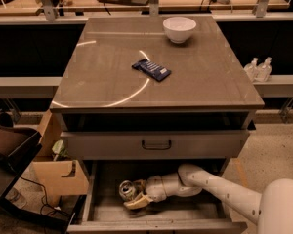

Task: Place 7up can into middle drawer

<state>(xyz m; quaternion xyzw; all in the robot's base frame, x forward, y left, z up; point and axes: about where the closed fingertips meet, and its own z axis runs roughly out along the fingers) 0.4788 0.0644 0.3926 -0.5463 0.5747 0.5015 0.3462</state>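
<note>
The middle drawer point(195, 212) is pulled open at the bottom of the cabinet, showing its bare grey floor and low sides. My white arm reaches into it from the right. My gripper point(133, 193) is inside the drawer's left half, with tan fingers point(136, 202) opening around the 7up can point(126, 189). The silvery can is tipped on its side, its shiny top facing up and left, at or just above the drawer floor.
A closed drawer front with a dark bar handle point(156, 144) sits just above the open drawer. On the cabinet top are a white bowl point(179, 28) and a dark blue packet point(151, 69). A cardboard box point(58, 175) stands to the left and two small bottles point(259, 69) to the right.
</note>
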